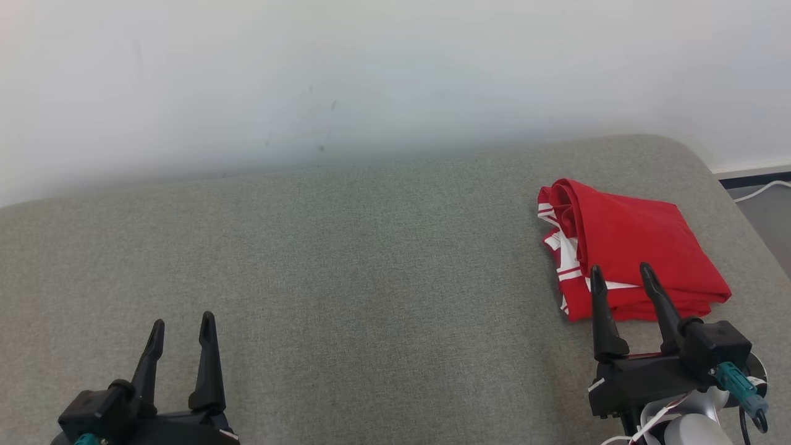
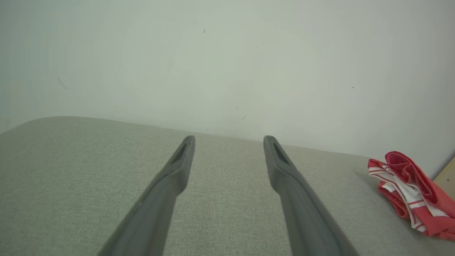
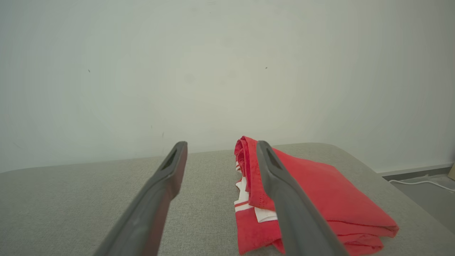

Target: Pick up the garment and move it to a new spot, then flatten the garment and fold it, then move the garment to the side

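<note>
A red garment with white stripes [image 1: 630,247] lies folded in a thick bundle at the right side of the grey cushioned surface [image 1: 346,259]. My right gripper [image 1: 621,272] is open just in front of its near edge, nothing between the fingers. In the right wrist view the garment [image 3: 320,192] lies ahead, partly behind the right finger [image 3: 284,192]. My left gripper [image 1: 182,324] stands open at the lower left, far from the cloth, empty. The left wrist view has the garment [image 2: 412,192] at its right edge, beyond the open left gripper [image 2: 229,140].
A plain white wall [image 1: 371,74] rises behind the surface. The surface's right edge drops to a grey floor with a white cable [image 1: 763,190] and dark skirting. Wide bare cushion spans the middle and left.
</note>
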You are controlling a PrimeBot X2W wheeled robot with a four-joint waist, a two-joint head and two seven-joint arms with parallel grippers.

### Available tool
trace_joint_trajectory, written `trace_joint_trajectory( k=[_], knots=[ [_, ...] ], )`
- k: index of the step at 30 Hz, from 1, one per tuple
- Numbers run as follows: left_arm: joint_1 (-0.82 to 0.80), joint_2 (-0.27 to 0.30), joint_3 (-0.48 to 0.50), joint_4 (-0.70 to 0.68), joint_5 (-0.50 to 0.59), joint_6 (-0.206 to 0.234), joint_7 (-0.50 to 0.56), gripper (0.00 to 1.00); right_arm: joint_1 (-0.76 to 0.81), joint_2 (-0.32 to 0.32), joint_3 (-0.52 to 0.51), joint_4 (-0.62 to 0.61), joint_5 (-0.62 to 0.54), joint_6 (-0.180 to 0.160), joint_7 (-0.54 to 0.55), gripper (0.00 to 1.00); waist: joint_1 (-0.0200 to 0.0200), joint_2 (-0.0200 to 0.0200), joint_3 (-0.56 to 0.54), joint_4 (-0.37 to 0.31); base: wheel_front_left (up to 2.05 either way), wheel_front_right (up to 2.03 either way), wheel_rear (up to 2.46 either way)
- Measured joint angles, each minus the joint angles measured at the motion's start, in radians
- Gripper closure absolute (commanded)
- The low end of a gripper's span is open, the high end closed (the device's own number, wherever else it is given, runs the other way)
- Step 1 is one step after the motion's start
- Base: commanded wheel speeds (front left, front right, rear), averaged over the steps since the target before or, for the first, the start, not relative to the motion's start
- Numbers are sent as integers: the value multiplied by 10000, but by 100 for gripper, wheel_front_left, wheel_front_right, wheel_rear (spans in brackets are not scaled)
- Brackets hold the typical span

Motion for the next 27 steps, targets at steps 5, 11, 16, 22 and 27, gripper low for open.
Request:
trace_joint_trajectory(
  k=[5, 11, 16, 22, 27],
  knots=[
    [67, 0, 8, -12, -25, -46, 77, 0, -12, 10, 0, 13, 0, 0, -81, 0, 0, 0, -5, 1, 0, 0, 0],
    [83, 4, 19, -10, -98, -75, 111, 0, -28, 21, 0, 63, 6, 0, -130, 0, 0, 0, -15, -12, 0, 0, 0],
    [353, -153, -38, 495, -100, -75, 132, 100, 409, 98, 40, 577, -6, -4, -69, 100, 0, 0, -15, -16, 0, 0, 0],
    [456, -201, 81, 667, -403, -171, 261, 100, 560, 119, -44, 738, 351, 29, 25, 100, 0, 0, -13, -11, 0, 0, 0],
    [449, -236, 194, 748, -943, -251, 349, 100, 535, 121, -132, 825, 849, 90, 161, 100, 0, 0, -13, -7, 0, 0, 0]
  ],
)
